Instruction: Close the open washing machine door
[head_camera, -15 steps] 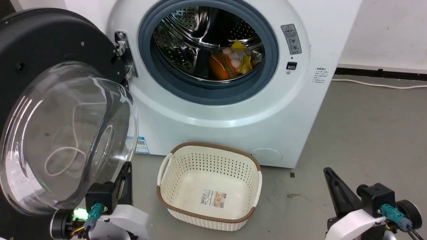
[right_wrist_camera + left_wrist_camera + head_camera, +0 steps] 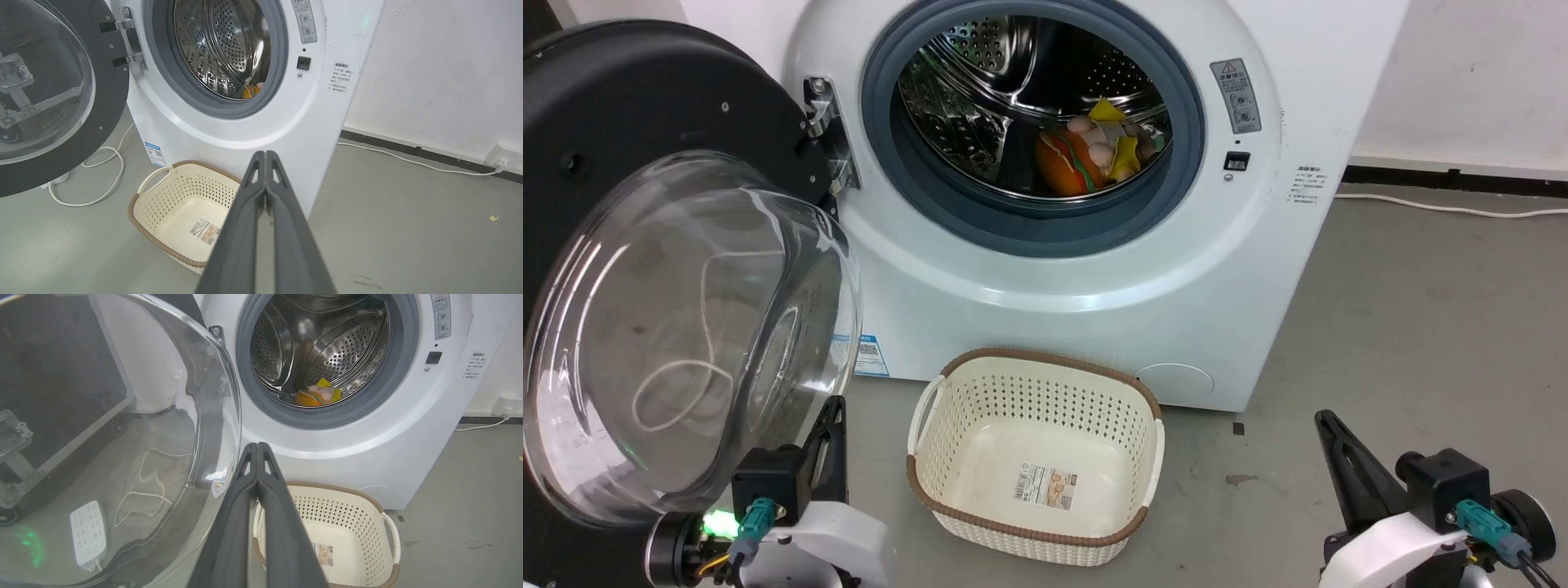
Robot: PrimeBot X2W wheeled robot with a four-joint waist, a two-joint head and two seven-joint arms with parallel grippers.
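The white washing machine (image 2: 1094, 278) stands ahead with its steel drum exposed; soft toys lie inside the drum (image 2: 1094, 151). Its round black-rimmed washing machine door (image 2: 686, 327) hangs wide open on the left hinge, the clear glass bowl bulging toward me. My left gripper (image 2: 835, 408) is shut, low at the left, just right of the glass bowl's lower edge; touching or apart I cannot tell. From the left wrist the door (image 2: 114, 437) sits close on the left of my shut left gripper (image 2: 257, 446). My right gripper (image 2: 1323, 418) is shut, low at the right over bare floor.
A cream perforated basket (image 2: 939, 490) with a brown rim sits on the grey floor before the machine, between the two arms. A white cable (image 2: 102, 179) and a power strip (image 2: 88, 533) lie on the floor behind the door. A wall (image 2: 429, 81) rises right of the machine.
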